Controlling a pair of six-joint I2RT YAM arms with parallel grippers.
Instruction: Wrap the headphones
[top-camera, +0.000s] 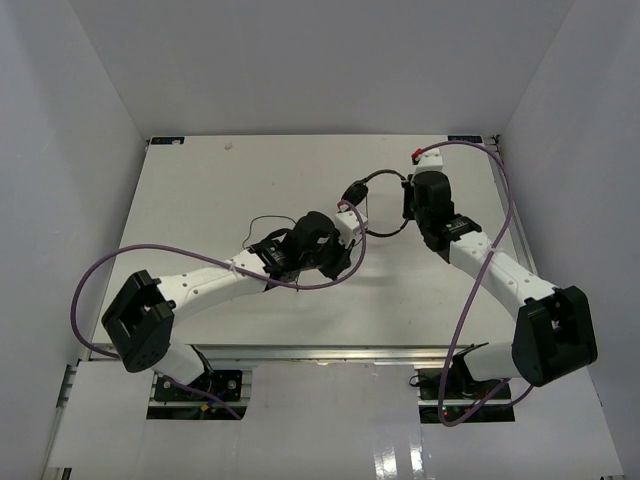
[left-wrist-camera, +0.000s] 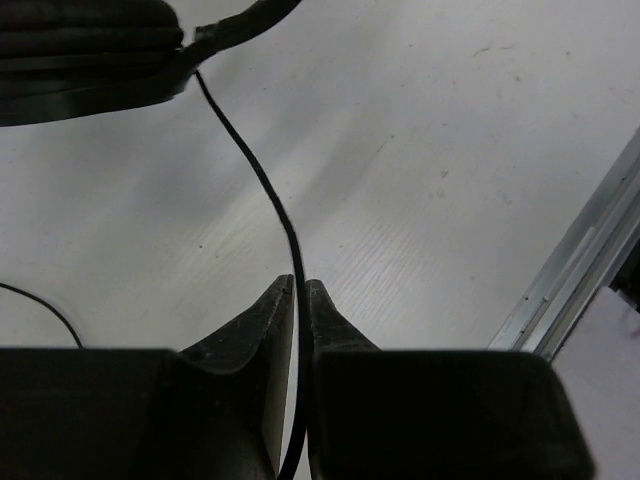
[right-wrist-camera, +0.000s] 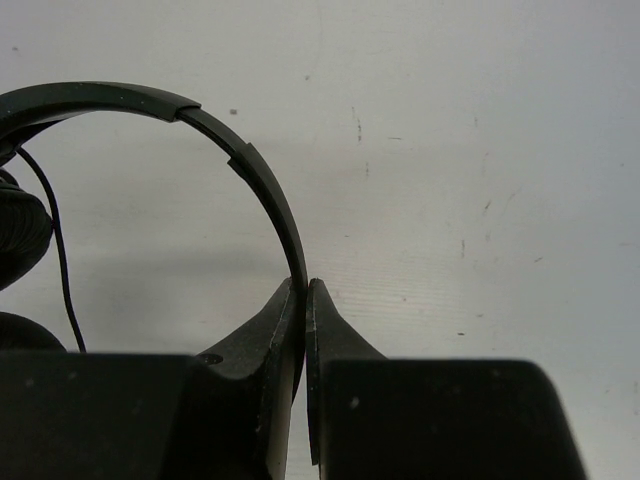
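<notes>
Right wrist view: right gripper (right-wrist-camera: 305, 300) clamped on headphones (right-wrist-camera: 255, 175) headband, mid-table far side. Left wrist view: left gripper (left-wrist-camera: 300, 298) jaws narrow, cord (left-wrist-camera: 262, 175) running between them; grip vs. loose can't tell.

Both arms reach inward; right claw (right-wrist-camera: 303, 290) clamped, left claw (left-wrist-camera: 299, 290) narrowly parted.

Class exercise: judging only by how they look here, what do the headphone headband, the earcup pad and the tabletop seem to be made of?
Headband: probably hard black plastic with a matte-satin finish; thin, smooth, with a stepped slider joint.
Earcup pad: likely soft leatherette over foam; ridged folds with a dull sheen, though the close view is blurred.
Tabletop: seemingly white-painted or laminated board; faint grain lines, small dark specks and scuffs. The core is not visible.
</notes>
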